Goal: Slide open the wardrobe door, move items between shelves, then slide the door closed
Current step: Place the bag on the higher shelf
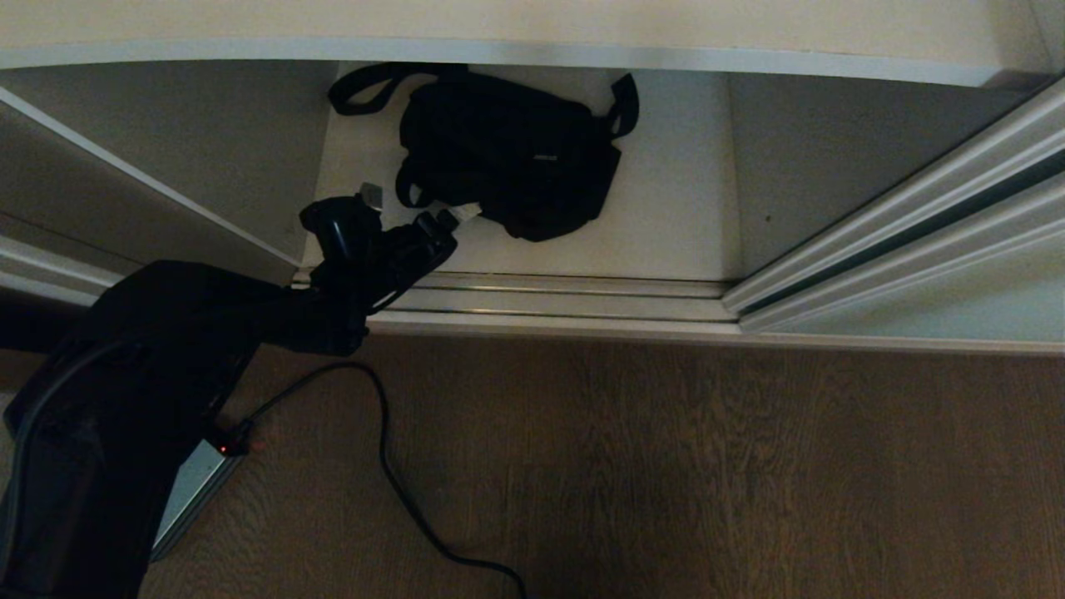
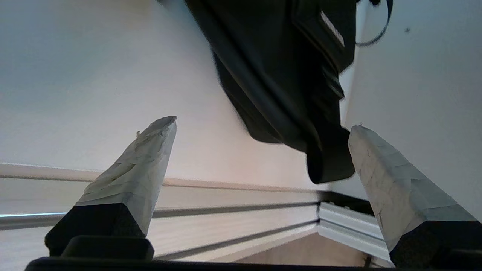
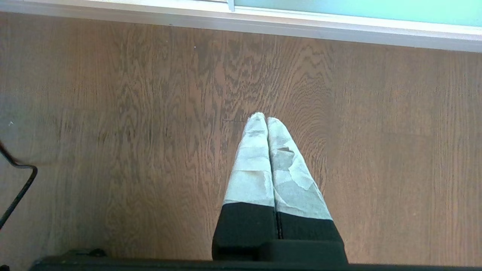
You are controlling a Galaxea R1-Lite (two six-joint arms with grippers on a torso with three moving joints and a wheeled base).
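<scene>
Bag (image 1: 507,158): black, soft, strapped; lies on the bottom shelf (image 1: 666,225) inside the wardrobe, long axis slanting from back-left to front-right; straps at its back corners. Left gripper (image 1: 416,212): jaws wide, empty, just beside the bag's front-left edge, the bag lying ahead and to its right; nearer arm by far. Right gripper (image 3: 262,118): closed, empty, over the wood floor (image 1: 707,466). Door (image 1: 957,299): slid right, opening clear. Track (image 1: 566,299), upper shelf (image 1: 499,33), cable (image 1: 391,466): around; nothing stands between.
</scene>
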